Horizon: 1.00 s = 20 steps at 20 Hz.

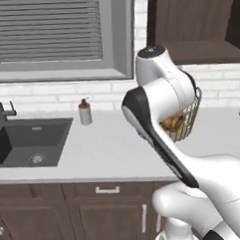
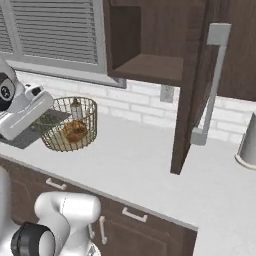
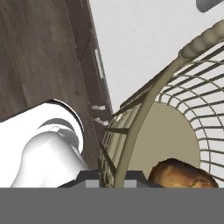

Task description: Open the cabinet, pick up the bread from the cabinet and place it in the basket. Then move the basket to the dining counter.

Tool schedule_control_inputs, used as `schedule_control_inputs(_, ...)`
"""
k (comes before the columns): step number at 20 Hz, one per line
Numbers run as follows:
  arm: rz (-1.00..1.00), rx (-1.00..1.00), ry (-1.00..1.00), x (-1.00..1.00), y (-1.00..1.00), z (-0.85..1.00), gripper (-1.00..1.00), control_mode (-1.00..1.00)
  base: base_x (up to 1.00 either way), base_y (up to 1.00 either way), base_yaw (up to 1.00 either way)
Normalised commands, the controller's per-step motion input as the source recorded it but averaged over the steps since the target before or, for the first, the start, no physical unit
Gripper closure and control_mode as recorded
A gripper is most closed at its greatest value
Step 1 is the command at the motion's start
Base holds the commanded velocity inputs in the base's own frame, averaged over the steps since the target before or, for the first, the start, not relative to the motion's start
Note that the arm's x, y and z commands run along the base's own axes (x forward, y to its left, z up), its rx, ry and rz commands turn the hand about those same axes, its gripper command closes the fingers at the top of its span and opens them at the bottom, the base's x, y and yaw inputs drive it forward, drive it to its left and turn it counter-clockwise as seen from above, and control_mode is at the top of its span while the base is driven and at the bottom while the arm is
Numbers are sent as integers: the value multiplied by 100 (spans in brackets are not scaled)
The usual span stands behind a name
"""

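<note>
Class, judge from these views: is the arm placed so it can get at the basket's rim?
Probably yes: the gripper sits at the basket rim, jaws shut on a wire, nothing between.

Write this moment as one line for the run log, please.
cabinet: door open | bread: inside basket | basket: held above kitchen worktop | pincer: shut on basket rim

Tan open-weave basket [image 2: 69,125] holds golden-brown bread [image 2: 76,131] above a pale grey tabletop [image 2: 145,165]. Dark brown cabinet [image 2: 150,45], grey handle [image 2: 212,85], white brick wall [image 1: 51,98], dark sink [image 1: 31,141].
</note>
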Motion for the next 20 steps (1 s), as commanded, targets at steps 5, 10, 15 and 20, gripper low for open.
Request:
schedule_control_inputs(5,0,0,0,0,0,0,100,100,-7,58,81)
schedule_control_inputs(10,0,0,0,0,0,0,100,100,0,52,85)
schedule_control_inputs(15,0,0,0,0,0,0,100,100,0,47,85)
schedule_control_inputs(20,0,0,0,0,0,0,100,100,-2,36,84)
